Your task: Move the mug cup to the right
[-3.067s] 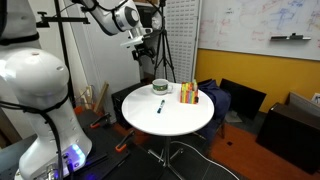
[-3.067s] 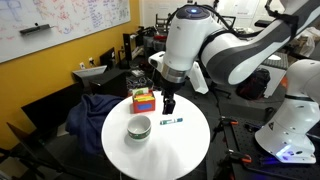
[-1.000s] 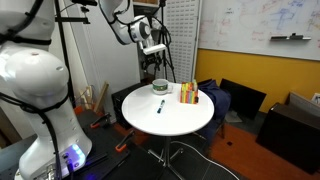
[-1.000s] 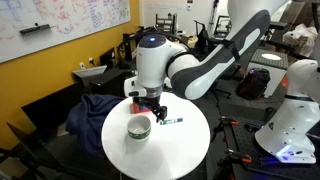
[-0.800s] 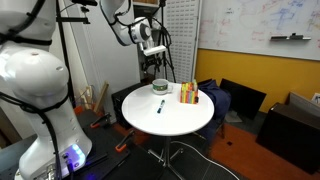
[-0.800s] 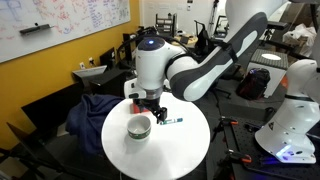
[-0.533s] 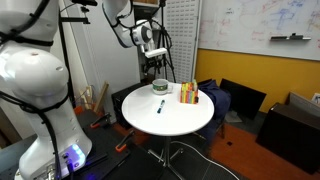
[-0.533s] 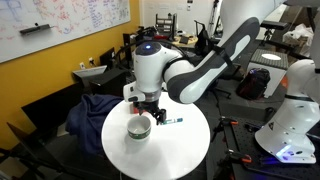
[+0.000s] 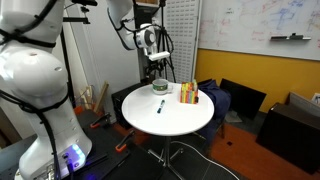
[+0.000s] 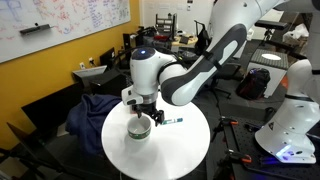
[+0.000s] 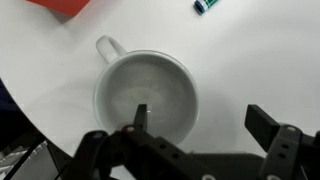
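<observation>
The mug cup (image 9: 160, 87) is a squat pale green-grey cup on the round white table (image 9: 170, 115). It also shows in the other exterior view (image 10: 139, 127) and fills the wrist view (image 11: 145, 95), its handle pointing up-left. My gripper (image 10: 140, 108) hangs just above the cup and is open. In the wrist view one finger is over the cup's inside and the other is outside its rim, so the gripper (image 11: 202, 118) straddles the wall. It holds nothing.
A red-orange-yellow striped block (image 9: 188, 94) stands on the table near the cup, partly hidden behind the arm in an exterior view (image 10: 130, 100). A thin dark pen (image 9: 160, 106) lies mid-table, also in the other exterior view (image 10: 172, 122). Chairs and clutter surround the table.
My gripper has come down from high above the table to just over the mug cup. The cup, block and pen have not moved.
</observation>
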